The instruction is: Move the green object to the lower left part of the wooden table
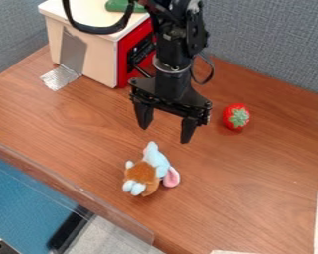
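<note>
One soft toy [143,173], blue, brown and white, pink-eared, lying on the worktop [255,198]; one black hand [164,135], released, fingers wide apart, above the worktop beyond the toy; one red strawberry [232,109], green-leaved, right of the hand; one pale box [99,57], red-sided, back left; one green object [115,6], partly visible, on the box's top.

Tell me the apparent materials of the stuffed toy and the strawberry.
Stuffed toy: seemingly matte plush fabric, from its plump, soft-edged shape.
Strawberry: probably smooth plastic, slightly glossy, from its bright, even red surface, though other materials are possible.
</note>
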Robot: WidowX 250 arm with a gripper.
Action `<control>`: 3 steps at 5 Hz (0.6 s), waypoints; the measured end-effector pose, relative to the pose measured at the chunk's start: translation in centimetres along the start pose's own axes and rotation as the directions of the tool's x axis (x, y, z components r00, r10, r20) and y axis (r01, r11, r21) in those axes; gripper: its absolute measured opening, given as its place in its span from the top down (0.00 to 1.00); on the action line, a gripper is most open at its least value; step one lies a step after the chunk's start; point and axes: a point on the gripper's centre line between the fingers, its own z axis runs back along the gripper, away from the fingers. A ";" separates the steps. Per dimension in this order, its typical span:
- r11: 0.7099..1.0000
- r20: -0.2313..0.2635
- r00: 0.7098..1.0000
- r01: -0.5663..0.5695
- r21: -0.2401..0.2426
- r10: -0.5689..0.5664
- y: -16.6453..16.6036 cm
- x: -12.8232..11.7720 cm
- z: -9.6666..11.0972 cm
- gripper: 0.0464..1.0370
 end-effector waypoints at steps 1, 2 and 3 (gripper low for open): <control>1.000 -0.032 0.999 -0.002 0.005 0.002 0.1 -0.4 -0.6 0.04; 0.999 -0.043 0.998 -0.052 0.001 0.052 1.3 1.0 1.4 0.04; 0.994 -0.001 0.994 -0.113 0.002 0.113 3.4 3.8 4.3 0.04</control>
